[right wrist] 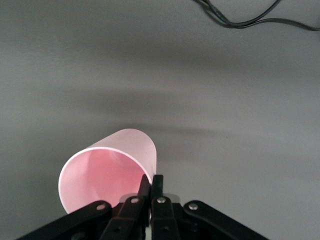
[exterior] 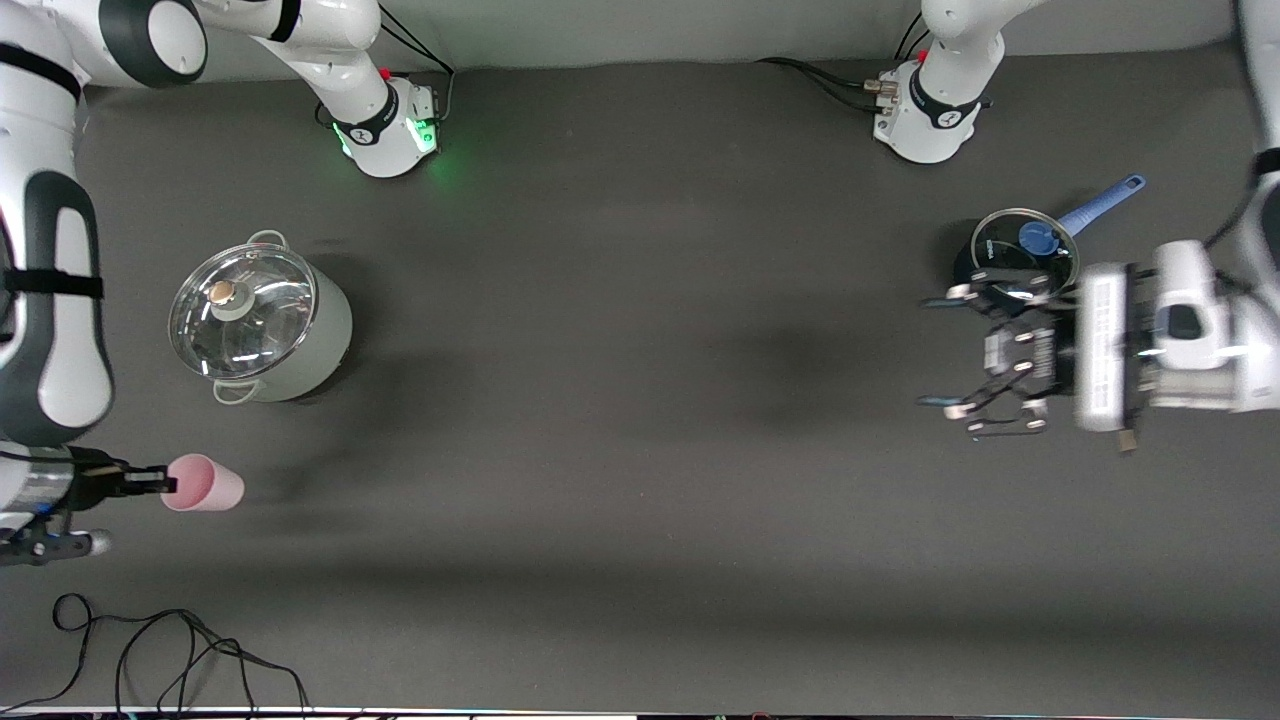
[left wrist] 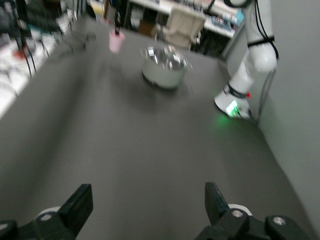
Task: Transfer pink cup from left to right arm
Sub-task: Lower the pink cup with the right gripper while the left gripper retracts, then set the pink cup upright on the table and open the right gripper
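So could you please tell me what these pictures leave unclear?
- Right claw, holding the pink cup: wrist cut by the front view's edge.
- Pot contents: glare on its lid.
- Blue-handled pan: partly covered by the open left claw.
- Cup's base: unseen in right wrist view.

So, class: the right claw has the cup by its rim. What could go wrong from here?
1. The right claw pinches only the thin rim of the cup, which hangs upright; it could pivot or slip out.
2. The lidded pot stands close by; a swing that way might knock it.
3. The left claw is open high above the table and could clip the blue-handled pan only if it came down low.
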Controlling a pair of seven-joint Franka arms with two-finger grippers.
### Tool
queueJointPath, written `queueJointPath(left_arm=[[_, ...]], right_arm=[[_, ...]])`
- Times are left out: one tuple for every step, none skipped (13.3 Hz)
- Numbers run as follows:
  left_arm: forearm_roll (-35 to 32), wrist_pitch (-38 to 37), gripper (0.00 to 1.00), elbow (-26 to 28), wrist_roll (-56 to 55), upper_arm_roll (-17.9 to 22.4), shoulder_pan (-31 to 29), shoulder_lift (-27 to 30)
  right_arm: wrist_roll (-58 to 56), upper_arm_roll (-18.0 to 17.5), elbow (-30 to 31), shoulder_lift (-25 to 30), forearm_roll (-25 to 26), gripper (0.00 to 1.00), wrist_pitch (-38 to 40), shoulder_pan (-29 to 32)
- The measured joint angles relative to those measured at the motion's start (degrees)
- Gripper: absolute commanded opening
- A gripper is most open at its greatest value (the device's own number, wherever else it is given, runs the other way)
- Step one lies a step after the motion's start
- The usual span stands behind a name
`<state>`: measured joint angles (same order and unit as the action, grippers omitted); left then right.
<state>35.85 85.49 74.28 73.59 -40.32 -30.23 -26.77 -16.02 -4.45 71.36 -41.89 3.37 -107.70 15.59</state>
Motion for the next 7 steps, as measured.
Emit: queueJointPath(left_arm=[[-3.1, -3.4, 1.00, -1.6, -2.0, 0.0, -0.9, 0.0], [-6.0, -6.4, 1.00, -3.1, -4.2, 0.0, -1.5, 0.0], [-8.9, -8.9, 1.00, -4.5, -6.5, 0.0, -1.7, 0.1], [-12.2, -11.0, 1.00, -6.0, -9.2, 0.0, -1.7, 0.3], [-15.3, -12.8, 1.00, -7.3, -12.0, -0.2, -1.6, 0.8], [-18.1, -14.1, 1.00, -8.2, -15.1, -0.3, -1.6, 1.6], [-20.7, -15.2, 1.00, -8.7, -18.2, -0.4, -1.5, 2.7]], right_arm=[[-0.1, 0.0, 0.2, -1.3, 0.0, 0.00, -1.7, 0.0], [-0.2, 0.0, 0.6, -2.4, 0.1, 0.00, -3.3, 0.0], [-0.2, 0.0, 1.0, -3.2, 0.1, 0.00, -4.6, 0.0], [-0.3, 0.0, 1.3, -3.9, 0.1, 0.00, -5.3, -0.1], [-0.3, 0.0, 1.4, -4.3, 0.1, 0.00, -5.8, -0.1], [-0.3, 0.0, 1.4, -4.5, 0.1, 0.00, -6.1, -0.1], [-0.3, 0.0, 1.4, -4.7, 0.1, 0.00, -6.6, -0.1]])
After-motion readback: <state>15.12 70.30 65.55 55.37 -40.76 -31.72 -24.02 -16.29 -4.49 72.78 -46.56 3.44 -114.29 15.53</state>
